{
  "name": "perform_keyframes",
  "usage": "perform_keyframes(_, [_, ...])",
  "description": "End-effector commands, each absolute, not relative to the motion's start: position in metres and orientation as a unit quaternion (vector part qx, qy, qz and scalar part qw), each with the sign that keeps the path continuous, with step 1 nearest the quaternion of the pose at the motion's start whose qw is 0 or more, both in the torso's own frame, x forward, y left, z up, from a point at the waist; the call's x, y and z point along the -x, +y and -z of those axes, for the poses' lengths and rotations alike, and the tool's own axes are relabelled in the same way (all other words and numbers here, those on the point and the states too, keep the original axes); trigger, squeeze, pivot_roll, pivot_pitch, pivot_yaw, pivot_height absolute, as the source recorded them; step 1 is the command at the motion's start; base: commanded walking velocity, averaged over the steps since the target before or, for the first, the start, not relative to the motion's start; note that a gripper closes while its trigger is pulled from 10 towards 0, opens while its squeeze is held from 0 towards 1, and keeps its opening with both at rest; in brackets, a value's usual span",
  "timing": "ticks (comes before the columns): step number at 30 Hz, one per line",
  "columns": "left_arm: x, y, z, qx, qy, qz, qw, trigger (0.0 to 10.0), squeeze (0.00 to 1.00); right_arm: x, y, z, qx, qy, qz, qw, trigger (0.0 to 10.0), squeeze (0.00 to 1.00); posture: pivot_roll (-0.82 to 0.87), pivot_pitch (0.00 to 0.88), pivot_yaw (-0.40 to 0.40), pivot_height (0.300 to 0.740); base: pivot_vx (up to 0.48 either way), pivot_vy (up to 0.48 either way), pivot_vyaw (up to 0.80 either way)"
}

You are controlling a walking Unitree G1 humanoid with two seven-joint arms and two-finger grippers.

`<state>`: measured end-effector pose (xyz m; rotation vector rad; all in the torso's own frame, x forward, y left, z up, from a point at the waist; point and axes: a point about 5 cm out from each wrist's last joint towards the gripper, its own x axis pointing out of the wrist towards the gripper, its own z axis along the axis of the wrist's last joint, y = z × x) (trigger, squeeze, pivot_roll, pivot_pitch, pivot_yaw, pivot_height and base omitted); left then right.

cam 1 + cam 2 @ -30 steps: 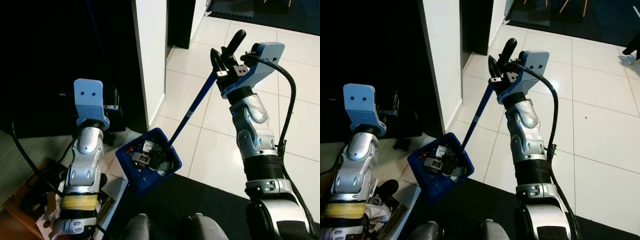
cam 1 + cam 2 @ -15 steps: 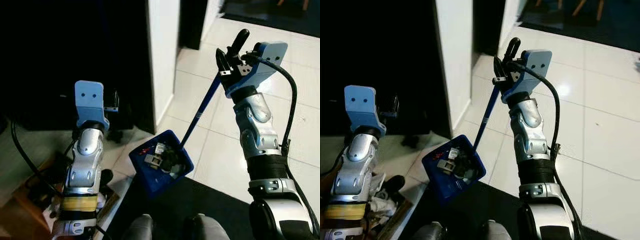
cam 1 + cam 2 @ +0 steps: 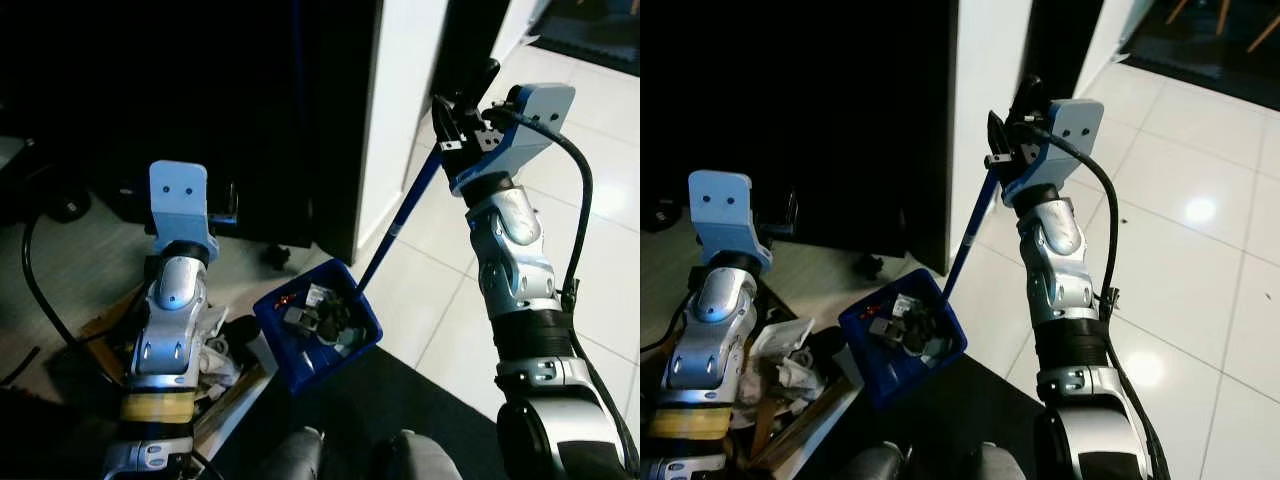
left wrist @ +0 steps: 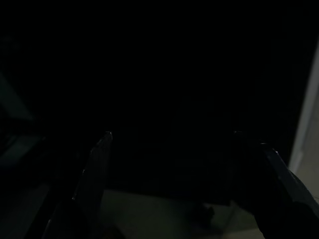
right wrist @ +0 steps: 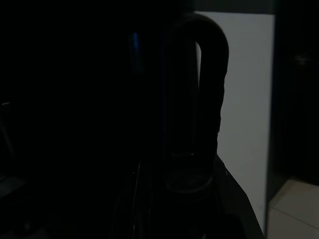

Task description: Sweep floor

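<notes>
So the blue dustpan (image 3: 318, 330) hangs just above the floor, full of dark scraps, its thin blue handle (image 3: 400, 222) slanting up-right to a black looped grip. The right gripper (image 3: 458, 118) is clamped on that grip, arm raised. The left gripper (image 4: 174, 164) is spread wide, holding nothing.

No text, label, brand, number or sign is legible on anything here.

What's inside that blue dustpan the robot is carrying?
The blue dustpan holds a heap of small dark, whitish and reddish debris. What lies beneath the heap is covered; the pieces are too small to identify.
</notes>
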<state>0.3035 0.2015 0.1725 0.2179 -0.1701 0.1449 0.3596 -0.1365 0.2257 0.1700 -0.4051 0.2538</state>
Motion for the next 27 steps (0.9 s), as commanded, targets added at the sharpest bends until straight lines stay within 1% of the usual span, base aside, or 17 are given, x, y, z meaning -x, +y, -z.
perform_keyframes(1, [-0.3029,0.1983,-0.1732,-0.111,-0.084,-0.069,0.988,10.0,0.00,-0.3583,-0.1395,-0.2365,-0.095,-0.231,-0.118,0.961,10.0,0.00,0.04,0.073,-0.001,0.740,0.000,0.000,0.79])
perform_keyframes(27, [-0.3036,0.1974,-0.1735,-0.113,-0.083,-0.066,0.988,10.0,0.00,-0.3590,-0.1424,-0.2377,-0.089,-0.234,-0.111,0.962,10.0,0.00,0.03,0.068,0.000,0.740,0.000,0.000,0.79])
